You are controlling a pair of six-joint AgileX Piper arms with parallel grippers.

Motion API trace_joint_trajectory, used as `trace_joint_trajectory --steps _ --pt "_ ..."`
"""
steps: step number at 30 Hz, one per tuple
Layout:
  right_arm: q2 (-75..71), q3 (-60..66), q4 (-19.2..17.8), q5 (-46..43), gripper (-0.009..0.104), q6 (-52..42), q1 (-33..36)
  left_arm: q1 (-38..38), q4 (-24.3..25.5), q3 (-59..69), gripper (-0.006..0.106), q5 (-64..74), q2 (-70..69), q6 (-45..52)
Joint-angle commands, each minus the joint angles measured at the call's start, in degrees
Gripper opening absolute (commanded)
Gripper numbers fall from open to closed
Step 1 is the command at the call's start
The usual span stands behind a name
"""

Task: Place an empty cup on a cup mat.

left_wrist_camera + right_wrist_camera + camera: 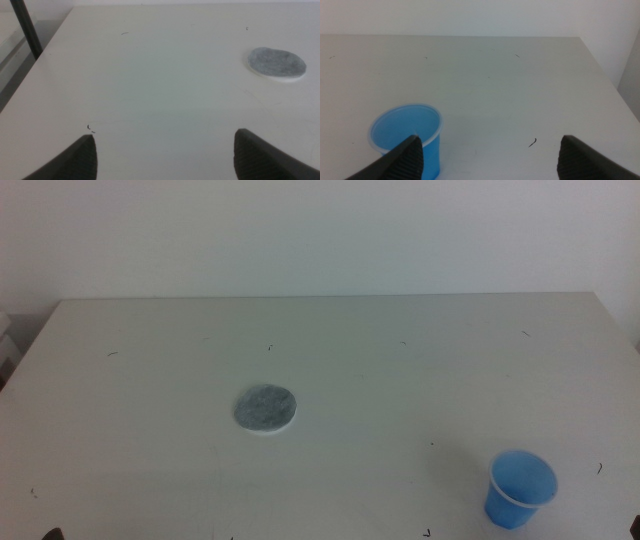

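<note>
Across the middle view we see one pale table (pixel 330 370) filling most of the frame, its top marked with a few small dark specks, and behind its far edge a plain white wall (pixel 320 230). We count one cup mat (pixel 266 409), lying flat a little left of centre, and one cup (pixel 520 489), standing upright in the lower right corner with its blue inside showing empty; the two are well apart. Neither arm shows in this view. From the left wrist view we see the left gripper (pixel 165 155) with its jaws spread wide over bare table, the mat lying off toward the upper right of that frame. From the right wrist view the right gripper (pixel 490 155) is likewise spread wide, holding nothing, with the cup just beside one jaw.
</note>
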Motion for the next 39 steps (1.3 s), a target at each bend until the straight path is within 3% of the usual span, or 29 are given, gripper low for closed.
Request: trace_joint_trajectory --steps 1,7,12,29,34,39 --pt "-1.53 -0.36 -0.4 -4.55 0.094 -0.6 -0.39 0.06 0.06 -0.34 0.105 -3.81 -0.75 -0.21" --pt "-1.53 -0.36 -1.72 -4.75 0.094 -0.6 -0.39 0.06 0.06 -0.34 0.105 -3.81 -0.75 -0.21" --pt "0.18 -5.53 -0.46 -1.71 0.094 -0.6 -0.39 0.06 0.06 -0.34 0.105 -3.81 -0.75 -0.21" --pt "19.94 -29.25 -0.53 16.08 0.094 -0.6 -0.39 0.06 0.06 -0.34 0.105 -3.81 -0.75 -0.21" --pt "26.13 -35.79 0.08 17.84 0.094 0.0 -0.39 0.06 0.06 -0.34 0.105 -3.81 -0.75 -0.21" --pt "31.73 -43.91 0.89 29.15 0.094 2.41 -0.39 0.06 0.06 -0.34 0.105 -3.81 -0.75 -0.21"
